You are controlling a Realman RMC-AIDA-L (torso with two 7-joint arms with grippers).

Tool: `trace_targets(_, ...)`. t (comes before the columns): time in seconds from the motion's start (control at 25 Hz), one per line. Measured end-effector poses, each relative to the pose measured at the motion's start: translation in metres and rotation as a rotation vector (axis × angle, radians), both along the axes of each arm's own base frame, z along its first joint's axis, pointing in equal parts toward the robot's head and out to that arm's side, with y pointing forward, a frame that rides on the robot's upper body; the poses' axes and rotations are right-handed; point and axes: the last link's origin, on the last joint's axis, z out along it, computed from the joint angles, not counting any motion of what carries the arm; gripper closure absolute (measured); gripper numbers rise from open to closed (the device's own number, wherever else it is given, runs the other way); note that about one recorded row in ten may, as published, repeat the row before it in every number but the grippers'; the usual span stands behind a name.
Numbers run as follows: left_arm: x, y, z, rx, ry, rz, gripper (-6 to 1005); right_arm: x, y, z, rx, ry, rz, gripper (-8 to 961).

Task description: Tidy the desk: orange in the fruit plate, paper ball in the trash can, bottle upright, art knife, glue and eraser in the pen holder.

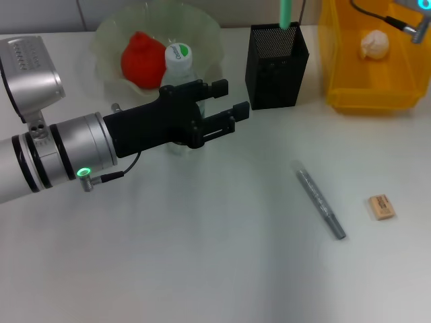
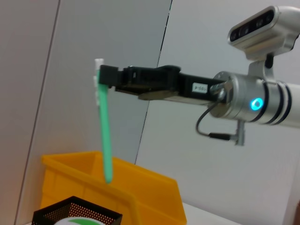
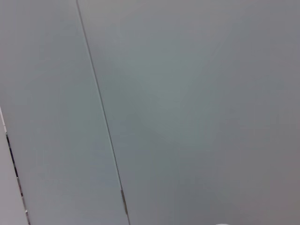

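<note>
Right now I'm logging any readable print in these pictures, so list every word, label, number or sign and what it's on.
None can be read.
Bottle cap: green print, too blurred.
Eraser: faint reddish print, too small.
White sticker on the right gripper, which holds a green stick above the pen holder: dark characters, too small.
Left gripper at the bottle: no text visible.

Left gripper [image 1: 225,108] jaws parted, low over desk, right gripper [image 2: 104,77] raised, clamped.

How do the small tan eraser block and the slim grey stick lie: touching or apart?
Apart. The head view shows bare table between the tan eraser and the grey stick.
</note>
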Motion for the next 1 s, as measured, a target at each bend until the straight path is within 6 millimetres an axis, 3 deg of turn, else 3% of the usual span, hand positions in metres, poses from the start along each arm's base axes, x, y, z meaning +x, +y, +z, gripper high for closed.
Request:
trace_targets(0.52,0.001,0.002,0.002,0.008,-0.003,0.001,394,0.021,0.009,-0.056,0.037,-0.209,0.043,760)
trace_targets(1.0,0.001,0.005,0.003,0.018,0.000,0.005,395,0.031,0.008,-0.064,0.091,-0.244,0.046,758)
